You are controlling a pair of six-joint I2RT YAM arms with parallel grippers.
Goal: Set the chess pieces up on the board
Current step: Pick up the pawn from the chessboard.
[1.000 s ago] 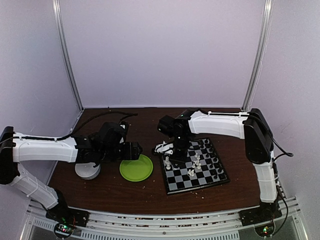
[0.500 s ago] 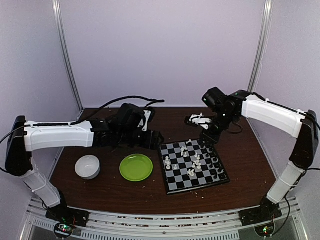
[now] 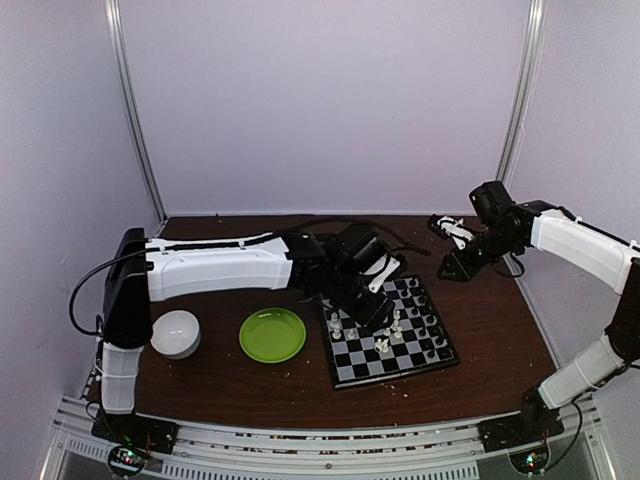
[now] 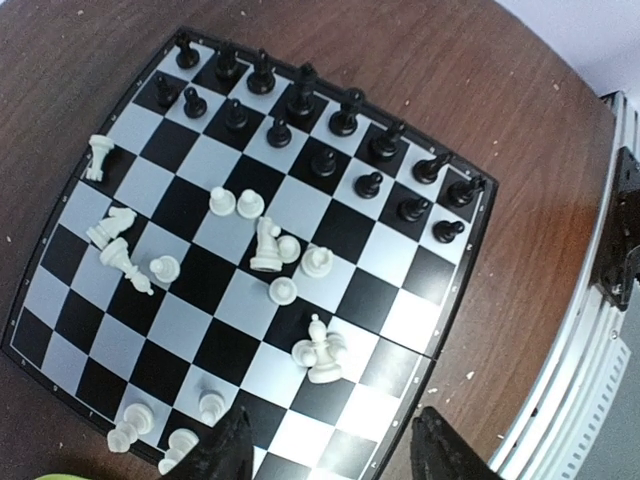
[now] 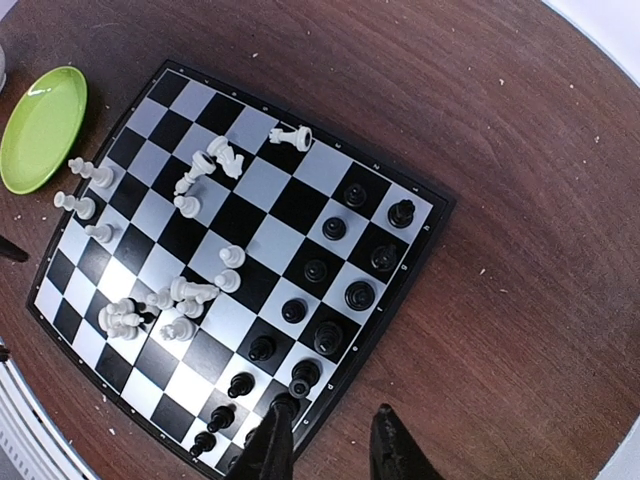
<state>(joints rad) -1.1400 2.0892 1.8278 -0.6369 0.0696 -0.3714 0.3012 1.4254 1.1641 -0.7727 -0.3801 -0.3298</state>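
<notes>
While the left pincer (image 4: 333,445) hovers over the board (image 4: 200,332), white pieces (image 4: 265,245) scattered.

pale lilac walls (image 3: 330,100), brown table (image 3: 250,385)

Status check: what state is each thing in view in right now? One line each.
board: lying flat on the table, partly set up.
black pieces: upright, in two rows along one edge.
white pieces: scattered across the board, several toppled.
plate: empty, beside the board.
bowl: on the table, contents unclear.
left pincer: open, empty, above the board.
right pincer: narrowly open, empty, off to the board's side.
</notes>
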